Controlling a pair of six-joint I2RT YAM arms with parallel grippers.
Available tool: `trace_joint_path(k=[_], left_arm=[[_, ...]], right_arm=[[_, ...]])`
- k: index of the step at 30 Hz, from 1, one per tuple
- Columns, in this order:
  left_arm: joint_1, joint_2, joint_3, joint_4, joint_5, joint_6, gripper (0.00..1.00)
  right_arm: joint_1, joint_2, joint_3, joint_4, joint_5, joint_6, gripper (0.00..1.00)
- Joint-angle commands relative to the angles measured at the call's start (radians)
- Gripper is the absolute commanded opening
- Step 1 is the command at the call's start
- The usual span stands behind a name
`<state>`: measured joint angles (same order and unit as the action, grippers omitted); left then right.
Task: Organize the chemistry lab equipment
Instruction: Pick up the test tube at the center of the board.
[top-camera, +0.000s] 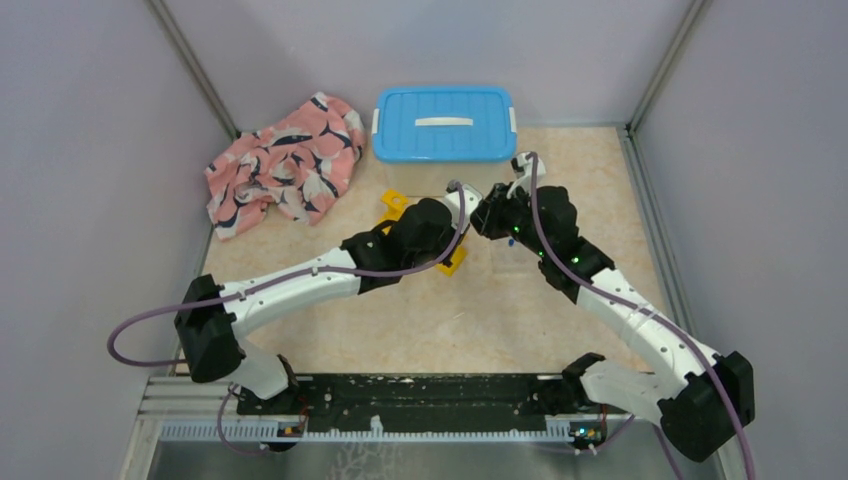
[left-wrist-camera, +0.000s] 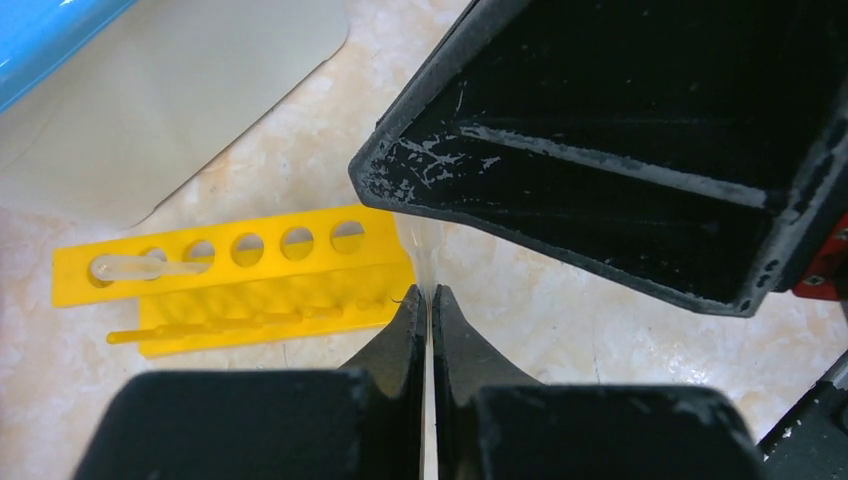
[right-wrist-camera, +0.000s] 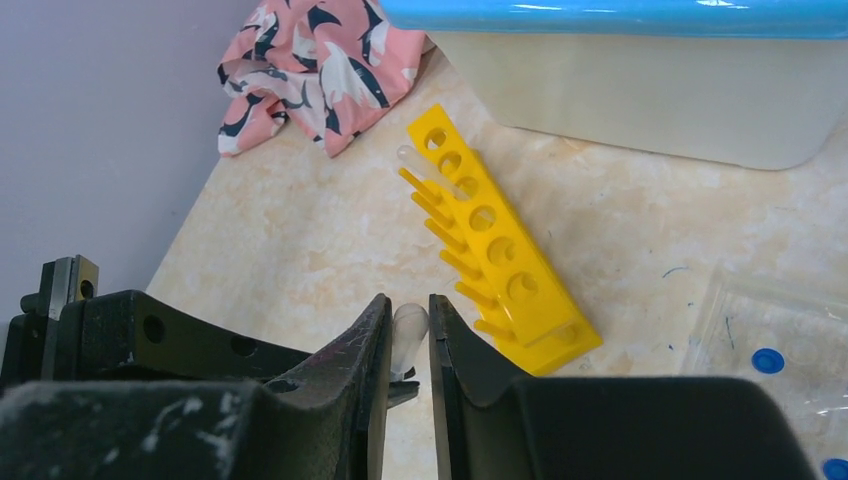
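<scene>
Left wrist: left claw (left-wrist-camera: 428, 292) pinches the tube (left-wrist-camera: 420, 255) tight.
Right claw (right-wrist-camera: 408, 305): narrow around the tube's round end; grip not certain.
Rack (right-wrist-camera: 490, 250): lies nearby on the table (right-wrist-camera: 300, 240).
Advice: right side should clamp firmly before left releases.

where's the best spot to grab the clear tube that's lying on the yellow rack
Take the clear tube around its middle, coming straight down and closing across its width. It lies flat along the holed face of the yellow rack, at one end of the row, so both long sides are exposed from above, and its round body would probably roll under a sideways push.
</scene>
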<state>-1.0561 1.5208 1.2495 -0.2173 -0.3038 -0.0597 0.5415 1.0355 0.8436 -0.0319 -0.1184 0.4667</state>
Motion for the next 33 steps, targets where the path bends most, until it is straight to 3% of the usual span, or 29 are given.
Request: trace_joint_path(k=[1,5,7,10,15,23,33], left_arm=[[-0.006,0.004,0.035,0.011,-0.013,0.006,0.03],[-0.006,-0.004,0.022,0.017,-0.046,0.01,0.06],[-0.006,-0.01,0.018,0.018,-0.081,0.003,0.17],[-0.007,-0.026,0.011,0.021,-0.139,-0.011,0.5],[-0.004,-0.055,0.007,-0.009,-0.213,-0.028,0.67],[0.011,-0.123,-0.023,-0.071,-0.367,-0.122,0.79],[0.062,-0.234,-0.097,-0.098,-0.446,-0.234,0.82]], right_arm=[[0.005,0.008,0.005,0.052,-0.023,0.007,0.17],[0.005,0.012,0.008,0.05,-0.035,0.008,0.03],[0.005,0.012,0.008,0.055,-0.038,0.007,0.01],[0.005,0.016,0.009,0.077,-0.041,0.006,0.0],[0.005,0.046,0.025,0.147,-0.059,-0.006,0.0],[0.005,0.128,0.062,0.276,-0.037,-0.061,0.0],[0.005,0.211,0.136,0.39,-0.011,-0.156,0.0]])
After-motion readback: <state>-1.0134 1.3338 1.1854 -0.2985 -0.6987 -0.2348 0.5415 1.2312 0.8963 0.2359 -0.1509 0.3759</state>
